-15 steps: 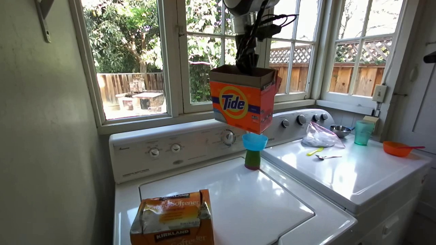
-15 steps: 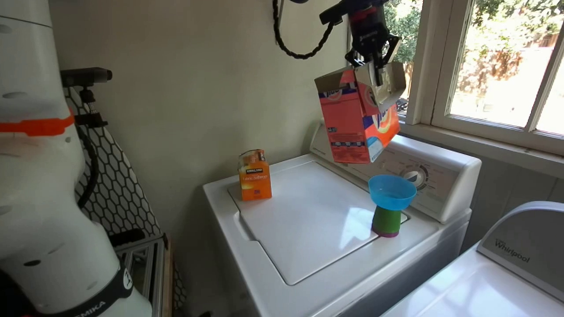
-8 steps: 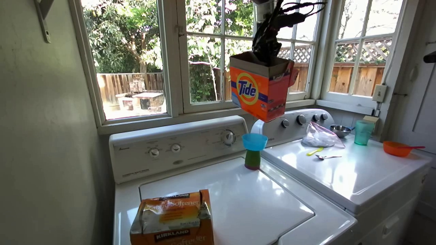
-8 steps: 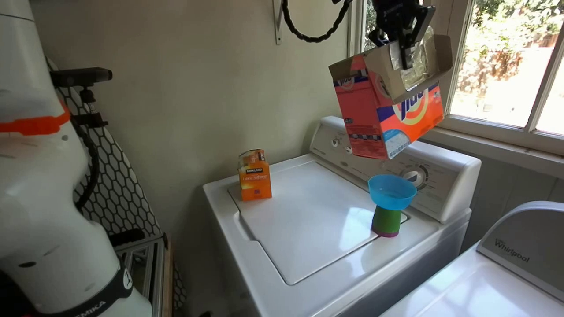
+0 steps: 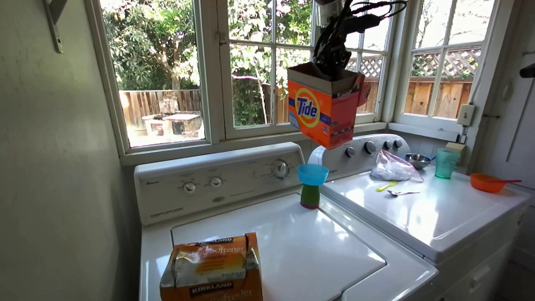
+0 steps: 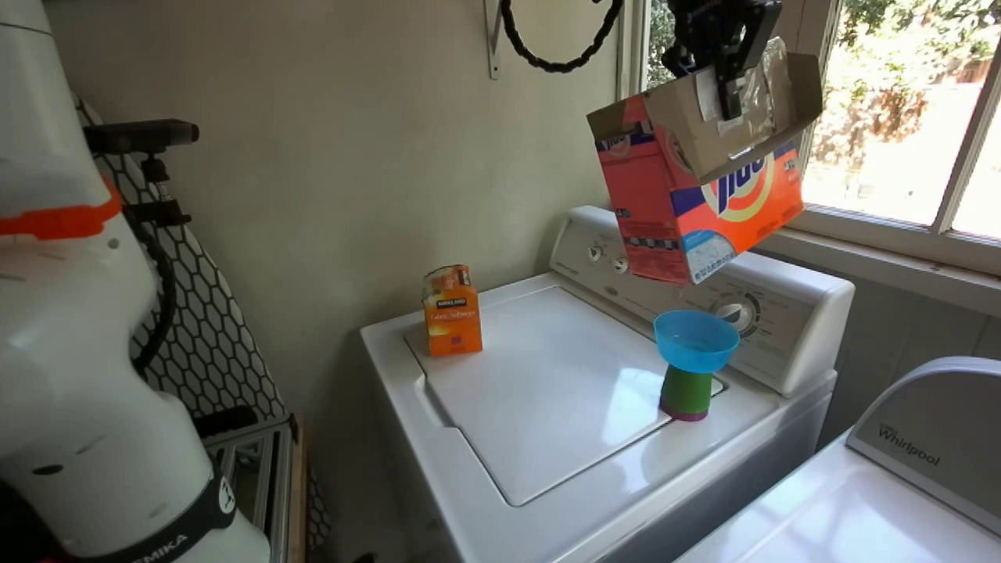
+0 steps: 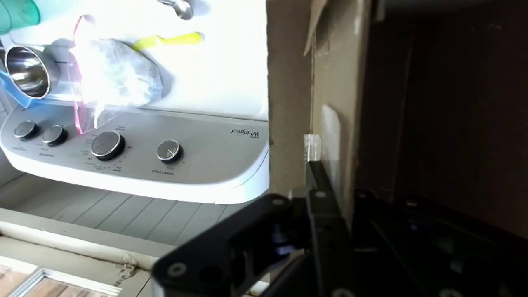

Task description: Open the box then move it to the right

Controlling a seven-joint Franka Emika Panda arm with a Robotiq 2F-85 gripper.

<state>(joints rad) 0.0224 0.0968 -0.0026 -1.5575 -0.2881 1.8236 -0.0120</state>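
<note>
We see the gripper (image 6: 729, 102) clamped on the flap (image 6: 688, 129) of the opened Tide carton (image 5: 322, 108), now shifted toward the Whirlpool dryer (image 5: 376, 209): rightward transfer, we judge, under way.

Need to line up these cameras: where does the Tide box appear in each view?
In an exterior view: Tide box, high, right of centre.
In an exterior view: Tide box, upper right.
Wrist view: Tide box, bare cardboard, right half.
Landmark in all three: Whirlpool control panel.
</note>
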